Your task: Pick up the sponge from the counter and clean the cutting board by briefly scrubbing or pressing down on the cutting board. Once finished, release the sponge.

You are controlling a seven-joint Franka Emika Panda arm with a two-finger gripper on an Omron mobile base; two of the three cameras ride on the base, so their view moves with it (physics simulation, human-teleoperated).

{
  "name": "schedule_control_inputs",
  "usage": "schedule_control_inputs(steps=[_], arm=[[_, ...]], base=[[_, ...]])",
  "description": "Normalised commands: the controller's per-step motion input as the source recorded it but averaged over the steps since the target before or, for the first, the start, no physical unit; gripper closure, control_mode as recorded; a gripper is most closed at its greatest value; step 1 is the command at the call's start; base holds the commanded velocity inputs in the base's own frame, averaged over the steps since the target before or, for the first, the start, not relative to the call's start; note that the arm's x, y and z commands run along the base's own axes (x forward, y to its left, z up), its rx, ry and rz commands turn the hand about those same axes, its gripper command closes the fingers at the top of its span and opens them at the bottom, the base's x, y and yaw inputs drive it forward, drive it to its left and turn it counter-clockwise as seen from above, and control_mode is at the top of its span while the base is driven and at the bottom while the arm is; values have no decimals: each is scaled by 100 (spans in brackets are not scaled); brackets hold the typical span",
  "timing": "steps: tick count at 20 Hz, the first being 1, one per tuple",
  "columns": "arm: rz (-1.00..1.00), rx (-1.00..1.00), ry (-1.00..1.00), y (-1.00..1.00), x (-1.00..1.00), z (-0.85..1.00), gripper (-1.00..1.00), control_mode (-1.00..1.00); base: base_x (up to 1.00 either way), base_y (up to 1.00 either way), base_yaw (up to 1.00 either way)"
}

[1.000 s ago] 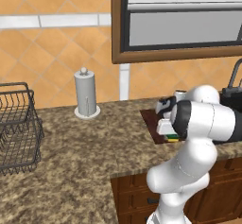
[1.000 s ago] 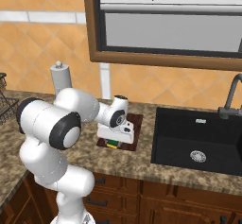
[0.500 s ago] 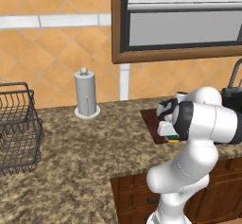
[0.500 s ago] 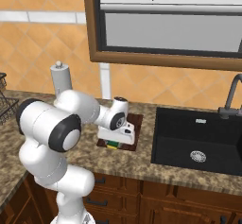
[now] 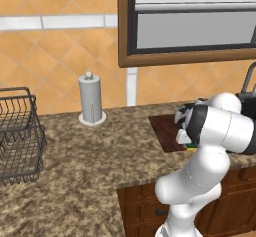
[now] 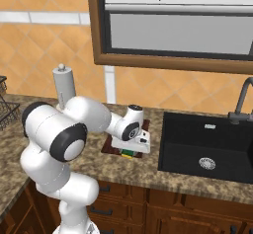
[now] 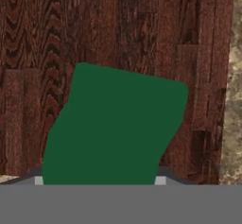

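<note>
You are looking at the sponge [image 7: 113,128] sitting over the cutting board [image 7: 118,29], with its dark green scrub face turned toward the hand camera and wood grain showing on three sides of it. From the right base view, the sponge [image 6: 128,154] is lying at the board's [image 6: 109,146] front edge, the edge nearest the drawers, directly under the gripper [image 6: 131,148]. The left base view is showing a sliver of yellow and green [image 5: 190,146] at that same front edge of the board [image 5: 165,131], mostly hidden behind the arm.

I cannot tell whether the fingers are clamped on the sponge or parted around it; the tips are just showing on either side of the green face, at the bottom of the hand view.

As a judgement: the sponge is going to be light and soft, so it will squash under pressure and could twist if pinched at a corner. Taking it across the short sides, on the yellow body below the scrub layer, looks safest. The board seems stiff and flat on the counter [image 6: 143,171], but it may slide if you are pushing sideways hard, so press mostly downward.
</note>
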Motion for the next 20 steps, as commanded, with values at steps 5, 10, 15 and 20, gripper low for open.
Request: schedule_control_inputs(steps=[5, 10, 15, 20], arm=[[0, 0, -3, -5, 24, -11, 100, -100], [0, 0, -12, 0, 50, -4, 100, -100], [0, 0, -9, -1, 31, 0, 100, -100], [0, 0, -5, 0, 39, 0, 100, -100]], base=[[0, 0, 0], [0, 0, 0], [0, 0, 0], [0, 0, 0]])
